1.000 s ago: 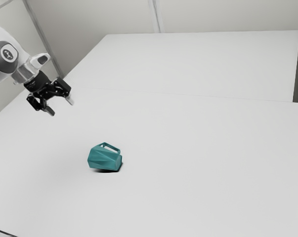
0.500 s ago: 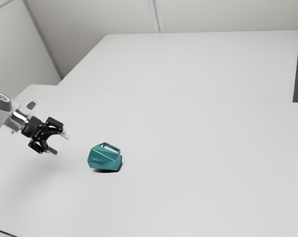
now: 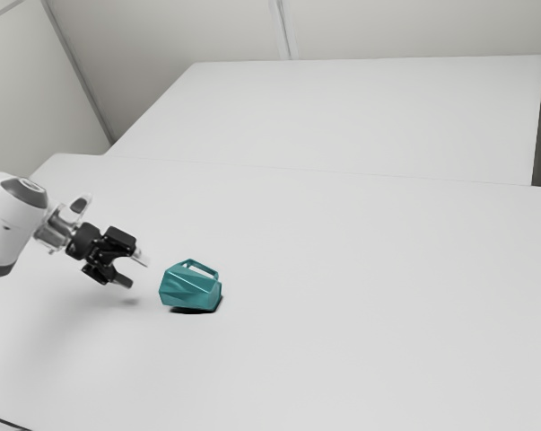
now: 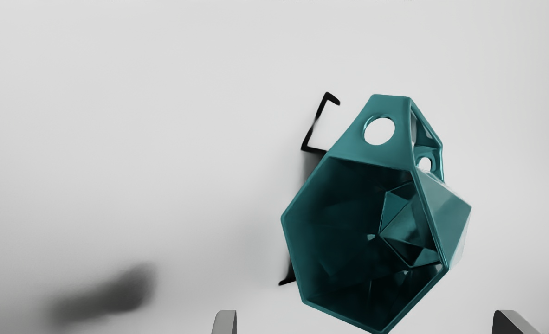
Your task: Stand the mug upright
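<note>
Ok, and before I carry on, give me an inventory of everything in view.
Mug: 1, teal, on its side on the table, handle up, mouth facing the gripper
Table: 1, white, under the mug
Flat surface: 1, white, beyond the table
Walls: 2, pale grey, at the back and the exterior view's left
Thin line: 1, dark, exterior view's lower left corner, unidentifiable
Arm: 1, white and grey, exterior view's left
Gripper: 1, black, open, short of the mug

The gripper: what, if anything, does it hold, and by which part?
Nothing is held: the gripper is open, with a gap before the tipped mug.
</note>
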